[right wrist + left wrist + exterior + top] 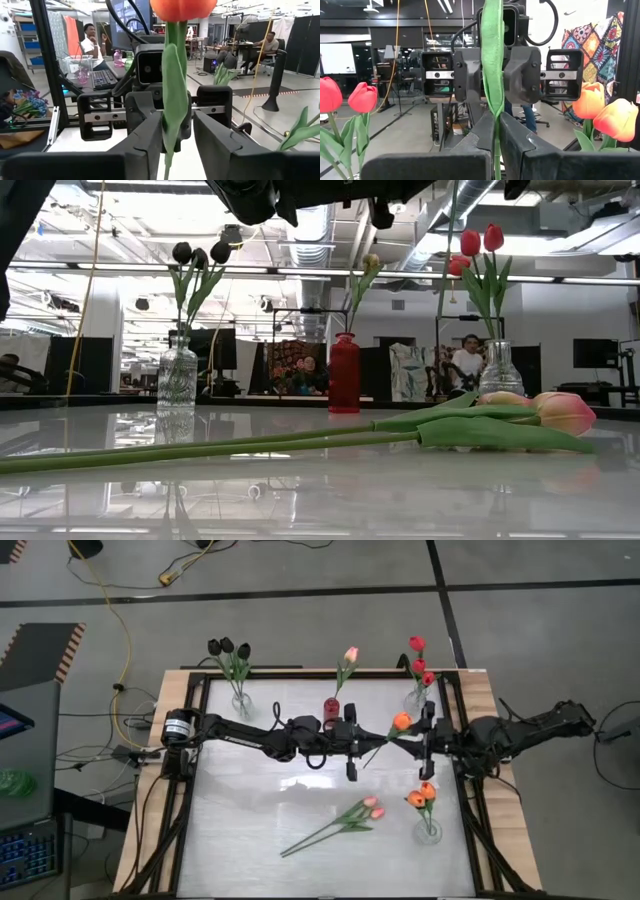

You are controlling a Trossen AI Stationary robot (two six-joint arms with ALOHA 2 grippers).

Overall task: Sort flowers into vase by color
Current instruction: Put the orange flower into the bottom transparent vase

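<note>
An orange tulip (401,722) stands upright above the table's middle, between my two grippers. My left gripper (378,745) comes from the table's left and my right gripper (402,743) from the right; they face each other, the left shut on its stem, the right still partly open around it. Two pink tulips (352,816) lie flat on the table nearer the front. Black tulips (228,646) stand in a clear vase, one pink tulip (350,655) in a red vase (332,710), red tulips (418,658) in a clear vase, and orange tulips (422,795) in a clear vase (427,831). My left gripper (495,145) pinches the orange tulip's stem and leaf (495,117) between its two fingers, level from the table's left, fingers across the stem. The flower is upright and lifted clear. My right gripper (177,142) has the leafy stem (174,100) below the orange head (182,7) between its two fingers, level from the table's right, across the stem. The stem's lower part (441,300) hangs free above the table.
The vases stand along the far edge and at the near right corner. The lying pink tulips' stems (250,445) stretch across the near middle. A raised frame (190,770) edges the table. People sit in the room beyond.
</note>
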